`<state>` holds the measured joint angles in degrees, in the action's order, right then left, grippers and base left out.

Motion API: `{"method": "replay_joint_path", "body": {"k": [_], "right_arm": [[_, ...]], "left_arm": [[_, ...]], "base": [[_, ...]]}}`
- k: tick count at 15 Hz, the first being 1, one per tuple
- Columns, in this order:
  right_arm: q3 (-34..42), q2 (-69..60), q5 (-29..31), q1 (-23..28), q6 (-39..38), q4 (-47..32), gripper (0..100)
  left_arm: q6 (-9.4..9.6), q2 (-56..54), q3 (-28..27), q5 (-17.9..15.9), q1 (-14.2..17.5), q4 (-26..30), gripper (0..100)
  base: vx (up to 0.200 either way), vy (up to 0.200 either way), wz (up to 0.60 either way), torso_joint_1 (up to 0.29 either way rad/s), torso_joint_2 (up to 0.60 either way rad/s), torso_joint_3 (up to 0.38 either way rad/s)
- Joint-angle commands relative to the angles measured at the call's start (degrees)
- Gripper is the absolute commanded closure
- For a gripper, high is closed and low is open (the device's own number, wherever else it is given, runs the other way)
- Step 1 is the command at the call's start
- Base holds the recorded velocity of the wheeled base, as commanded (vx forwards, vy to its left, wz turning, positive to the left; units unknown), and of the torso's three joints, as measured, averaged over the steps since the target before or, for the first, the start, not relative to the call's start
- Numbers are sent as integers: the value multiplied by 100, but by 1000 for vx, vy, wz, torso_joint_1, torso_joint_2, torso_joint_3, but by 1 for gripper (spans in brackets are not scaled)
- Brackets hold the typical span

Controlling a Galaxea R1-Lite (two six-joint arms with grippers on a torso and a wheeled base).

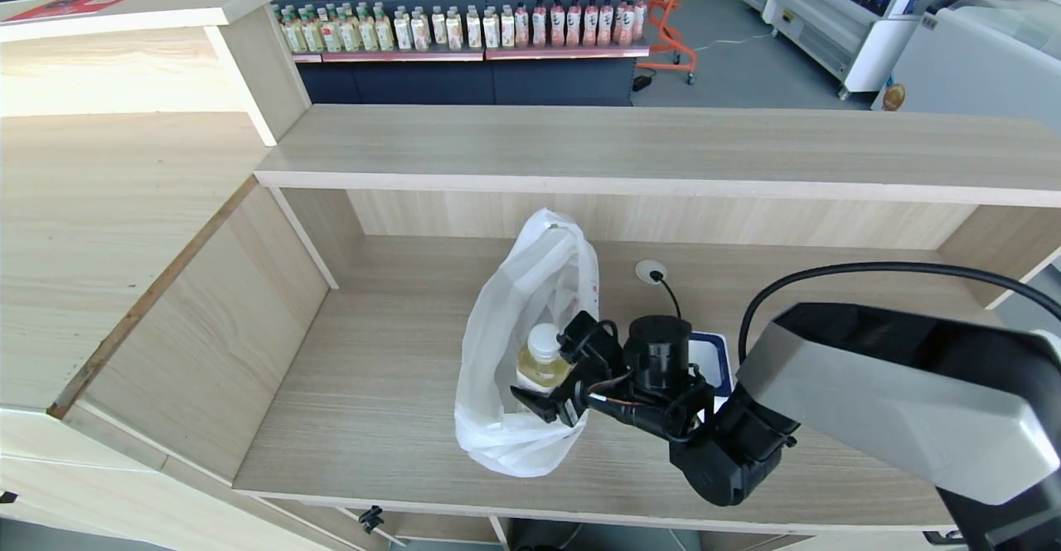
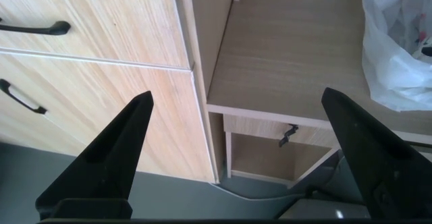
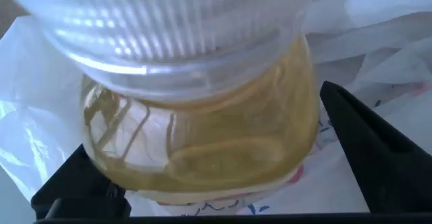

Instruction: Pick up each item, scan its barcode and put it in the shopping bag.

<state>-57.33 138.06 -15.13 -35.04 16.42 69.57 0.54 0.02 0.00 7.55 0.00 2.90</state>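
Note:
A clear bottle (image 1: 543, 350) of yellow drink with a white cap stands upright inside the open white shopping bag (image 1: 506, 319) on the counter. My right gripper (image 1: 554, 369) reaches into the bag's mouth from the right and is open around the bottle, one finger on each side of its shoulder. In the right wrist view the bottle (image 3: 202, 136) sits between the two black fingers (image 3: 368, 156), with the bag's plastic (image 3: 378, 42) behind it. My left gripper (image 2: 237, 99) hangs open with nothing in it, well above and in front of the counter's left front corner.
A white and blue device (image 1: 714, 362) sits on the counter just behind my right wrist, with a cable running to a hole (image 1: 651, 270) at the back. A raised shelf (image 1: 663, 145) overhangs the rear. Drawers with black handles (image 2: 40, 28) stand left of the counter (image 2: 297, 55).

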Motion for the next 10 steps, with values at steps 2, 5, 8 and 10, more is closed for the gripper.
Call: {"method": "replay_joint_path", "body": {"k": [2, 5, 8, 10], "right_arm": [[442, -904, -8, 111, -1431, -339, 0], [750, -2345, 10, 190, -2925, -1446, 0], [1479, -3795, -16, 357, -3171, -2255, 0], [1910, -4595, -25, 383, -3233, -2308, 0]], "left_arm": [[-1, -2, 0, 1, 0, 0, 0], [-1, -2, 0, 1, 0, 0, 0], [-1, -2, 0, 1, 0, 0, 0], [-10, -2, 0, 1, 0, 0, 0]], "base": [[0, 0, 0, 0, 0, 0], [0, 0, 0, 0, 0, 0], [0, 0, 0, 0, 0, 0], [0, 0, 0, 0, 0, 0]]}}
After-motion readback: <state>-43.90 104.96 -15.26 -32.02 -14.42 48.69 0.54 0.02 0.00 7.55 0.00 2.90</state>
